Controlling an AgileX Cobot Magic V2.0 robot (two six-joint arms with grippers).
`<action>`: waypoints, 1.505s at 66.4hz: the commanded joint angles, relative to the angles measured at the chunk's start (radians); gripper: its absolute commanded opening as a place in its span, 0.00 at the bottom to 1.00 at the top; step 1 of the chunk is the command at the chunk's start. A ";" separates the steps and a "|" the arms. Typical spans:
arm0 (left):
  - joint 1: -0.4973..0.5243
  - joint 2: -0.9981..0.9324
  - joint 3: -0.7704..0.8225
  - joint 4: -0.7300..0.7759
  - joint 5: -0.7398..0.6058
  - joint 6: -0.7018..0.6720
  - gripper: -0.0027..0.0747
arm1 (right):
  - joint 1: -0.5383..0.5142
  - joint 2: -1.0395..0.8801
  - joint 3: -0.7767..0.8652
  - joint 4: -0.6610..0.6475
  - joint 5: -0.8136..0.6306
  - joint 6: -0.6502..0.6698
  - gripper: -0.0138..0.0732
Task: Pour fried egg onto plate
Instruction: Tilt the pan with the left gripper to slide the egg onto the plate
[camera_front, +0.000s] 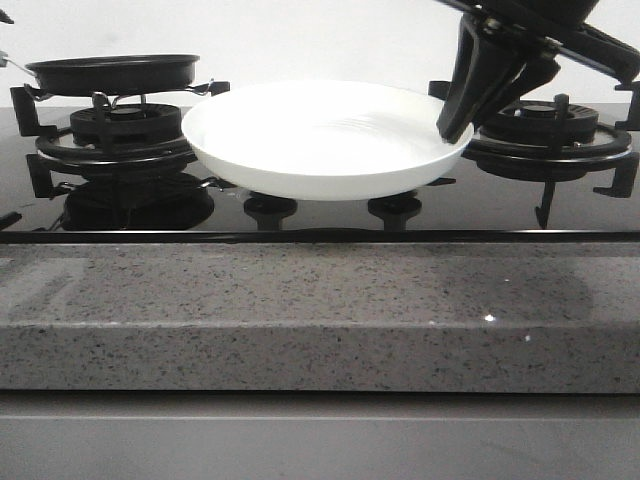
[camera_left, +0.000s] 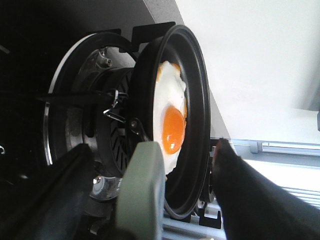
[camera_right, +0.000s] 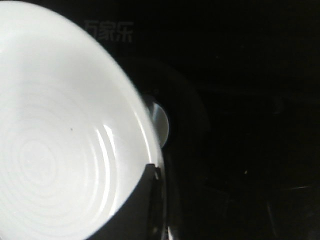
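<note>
Where the right wrist view catches the glossy black stovetop (camera_right: 235, 100), faint Chinese characters show beside the plate (camera_front: 325, 135), dim but readable as 万家乐. The fried egg (camera_left: 171, 117) lies flat in the black frying pan (camera_front: 112, 70) on the left burner (camera_front: 125, 125), at nine o'clock from the plate (yolk orange). The right gripper (camera_front: 462, 112) grips the plate's rim at three o'clock. The left gripper (camera_left: 150, 200) spreads wide around the green pan handle (camera_left: 142, 195). A speckled grey counter (camera_front: 320, 310) fronts the stove
</note>
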 joint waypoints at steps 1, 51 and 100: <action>-0.005 -0.045 -0.030 -0.079 0.048 0.002 0.61 | -0.002 -0.047 -0.023 0.012 -0.035 -0.009 0.04; -0.005 -0.045 -0.030 -0.132 0.066 0.002 0.14 | -0.002 -0.047 -0.023 0.012 -0.035 -0.009 0.04; -0.005 -0.145 -0.030 -0.243 0.098 0.052 0.01 | -0.002 -0.047 -0.023 0.012 -0.035 -0.009 0.04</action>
